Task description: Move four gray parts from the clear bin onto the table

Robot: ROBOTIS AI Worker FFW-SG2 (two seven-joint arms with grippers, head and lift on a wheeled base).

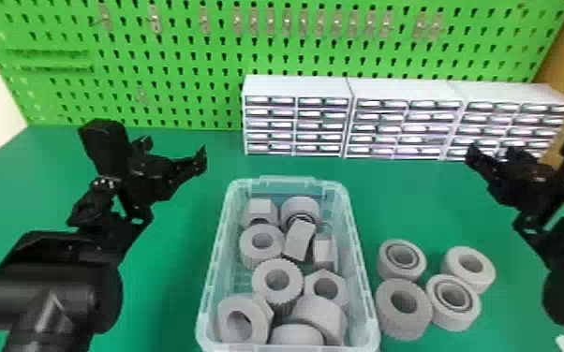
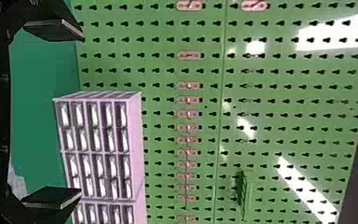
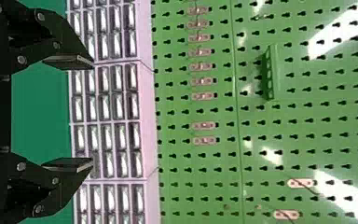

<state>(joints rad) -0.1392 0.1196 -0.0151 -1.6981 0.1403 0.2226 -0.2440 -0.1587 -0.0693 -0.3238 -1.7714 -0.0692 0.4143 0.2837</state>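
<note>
Find four gray parts [image 1: 404, 326] clustered on the bench [image 1: 164, 281], right of the clear bin [image 1: 287, 179]; judge the count met. Confirm left end effector [image 2: 81, 114] wide open and right end effector [image 3: 92, 112] partly open, both empty. Leave other parts [image 1: 321, 313] inside; park both end effectors without brushing the bin.

left pincer [image 1: 174, 149], fingers parted | drawer cabinets [image 2: 136, 140] before green pegboard [image 2: 279, 112] | green table [image 2: 37, 107]
</note>
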